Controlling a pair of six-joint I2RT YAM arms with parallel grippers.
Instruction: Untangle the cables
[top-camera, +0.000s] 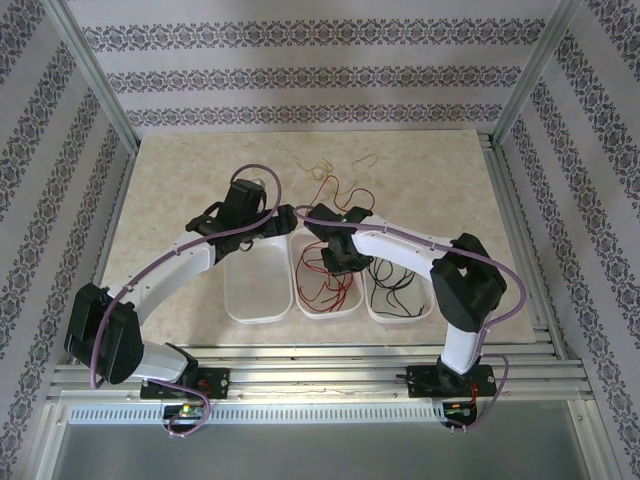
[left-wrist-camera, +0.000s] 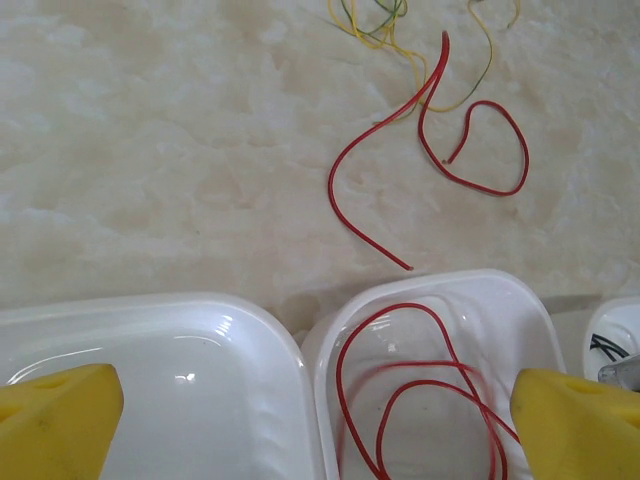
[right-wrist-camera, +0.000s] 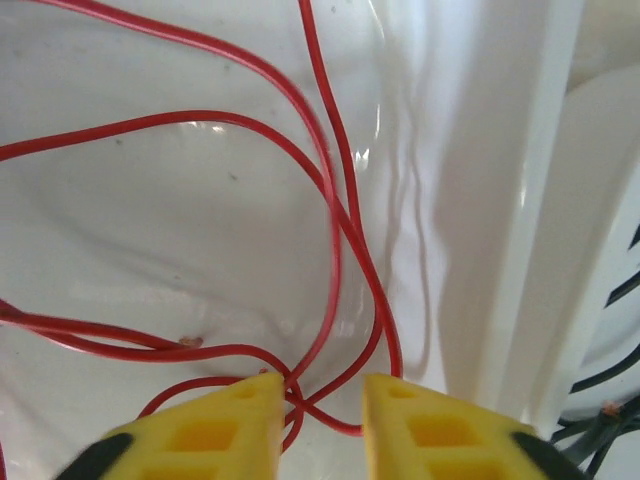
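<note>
Loose red cables (top-camera: 335, 190) and pale yellow ones (top-camera: 320, 163) lie on the table beyond the trays. In the left wrist view a red strand (left-wrist-camera: 331, 185) curves just past the tray rims, with yellow strands (left-wrist-camera: 385, 44) at the top. More red cables (top-camera: 322, 280) are coiled in the middle tray (top-camera: 325, 313), and black cables (top-camera: 392, 290) in the right tray (top-camera: 400, 318). My left gripper (left-wrist-camera: 315, 395) hovers open over the far ends of the left and middle trays, holding nothing. My right gripper (right-wrist-camera: 322, 395) is down in the middle tray, open, with crossing red strands (right-wrist-camera: 333, 215) between its fingertips.
The left tray (top-camera: 255, 305) has nothing in it. All three white trays stand side by side near the front edge. Metal frame posts and patterned walls close in the table on the left, right and back. Black cable ends (right-wrist-camera: 610, 420) show past the tray wall.
</note>
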